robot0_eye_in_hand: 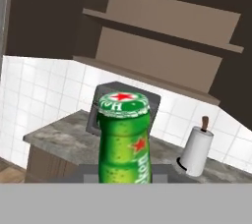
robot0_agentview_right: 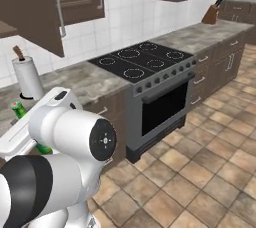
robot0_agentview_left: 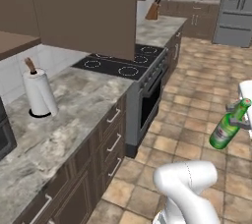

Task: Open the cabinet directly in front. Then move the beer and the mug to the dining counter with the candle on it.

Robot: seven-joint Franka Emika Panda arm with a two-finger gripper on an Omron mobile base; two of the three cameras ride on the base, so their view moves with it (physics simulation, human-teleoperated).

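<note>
I see the cabinet (robot0_eye_in_hand: 162,36) door open and my tool (robot0_agentview_left: 239,118) clamped on the beer (robot0_agentview_left: 227,127), held tilted over the floor away from the surface, so the beer and the mug need carrying over.

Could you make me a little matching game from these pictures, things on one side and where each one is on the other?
Things:
1. beer
2. paper towel roll
3. knife block
4. stove

Places:
A. upright on the stone counter near the open cabinet
B. far end of the counter, beyond the burners
C. held in the gripper, tilted, above the tiled floor
D. set between two stretches of counter, oven door below

Pairs: 1-C, 2-A, 3-B, 4-D
</note>
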